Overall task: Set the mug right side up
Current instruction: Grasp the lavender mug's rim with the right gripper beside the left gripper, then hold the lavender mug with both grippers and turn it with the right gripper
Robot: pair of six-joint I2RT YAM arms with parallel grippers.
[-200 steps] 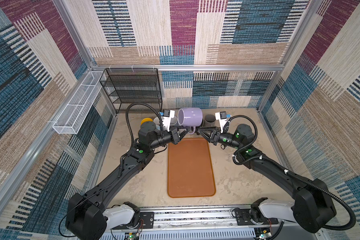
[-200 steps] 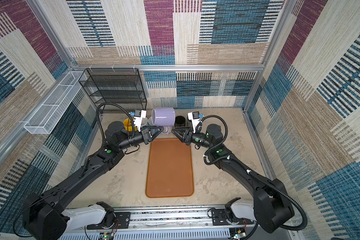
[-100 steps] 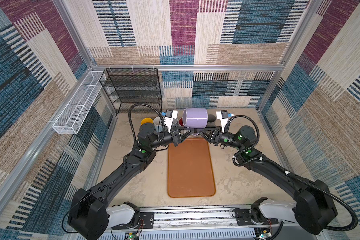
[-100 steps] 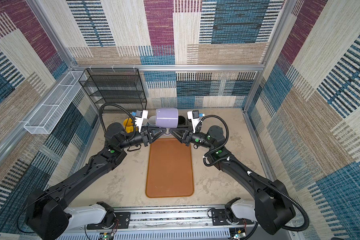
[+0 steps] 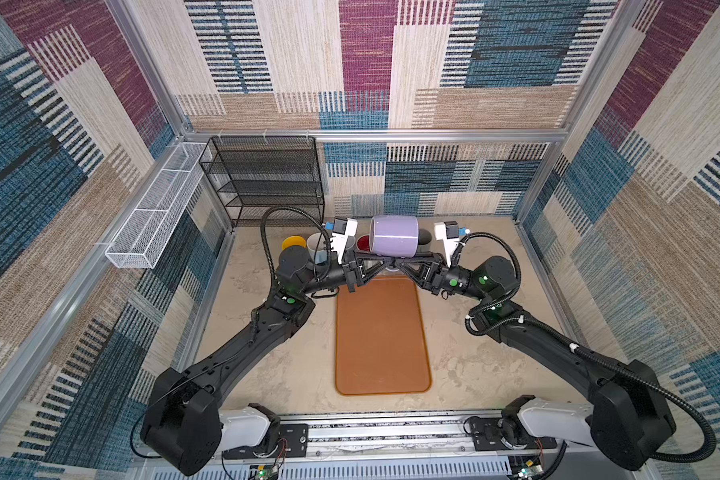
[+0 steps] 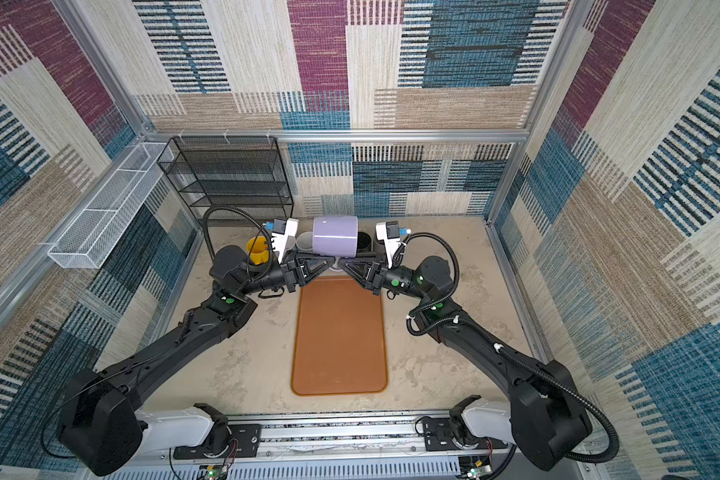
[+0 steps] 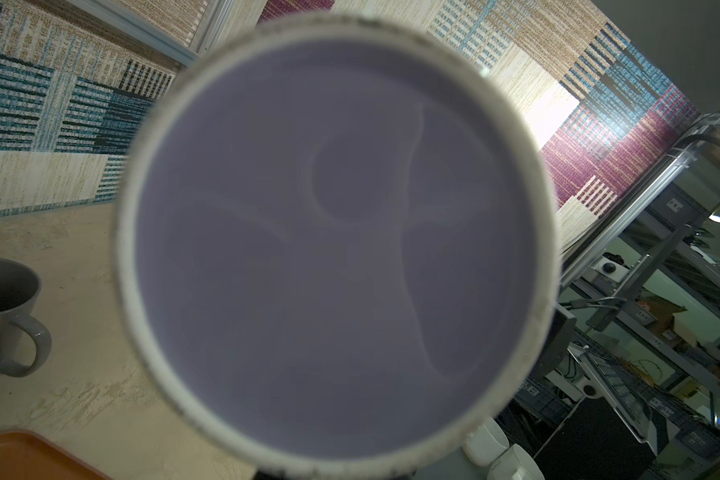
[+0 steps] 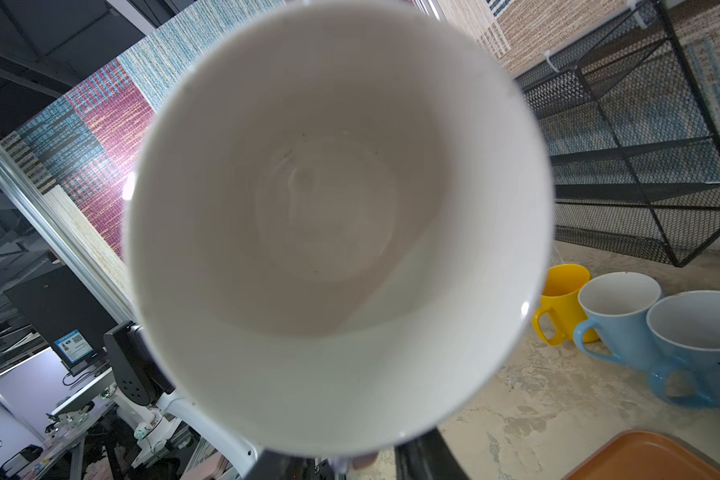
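Mug (image 5: pixel 393 236), lilac outside and white inside, hangs on its side in the air above the far end of the orange mat (image 5: pixel 381 336), clear of the table (image 5: pixel 474 365) in both top views. Its flat base faces the left wrist camera, where it fills most of the picture (image 7: pixel 333 249), and its open mouth faces the right wrist camera, which looks straight into the bare white inside (image 8: pixel 329 249). The left tool (image 5: pixel 388 262) reaches in from the left to the underside of the mug and is closed tight, apparently on the handle, though the mug's body hides the contact itself. The right tool (image 5: pixel 396 262) reaches in from the right to the same spot, its tip almost meeting the left one; how far it is closed, and whether it grips anything, I cannot tell. Behind the mug a row of other mugs stands upright on the table along the back wall: a yellow one (image 5: pixel 292 242), two light blue ones (image 8: pixel 616 320) beside it, a red one (image 5: pixel 363 242) and a grey one (image 7: pixel 1 316). A black wire rack (image 5: pixel 267 178) stands in the far left corner, and a white wire basket (image 5: pixel 159 208) hangs on the left wall
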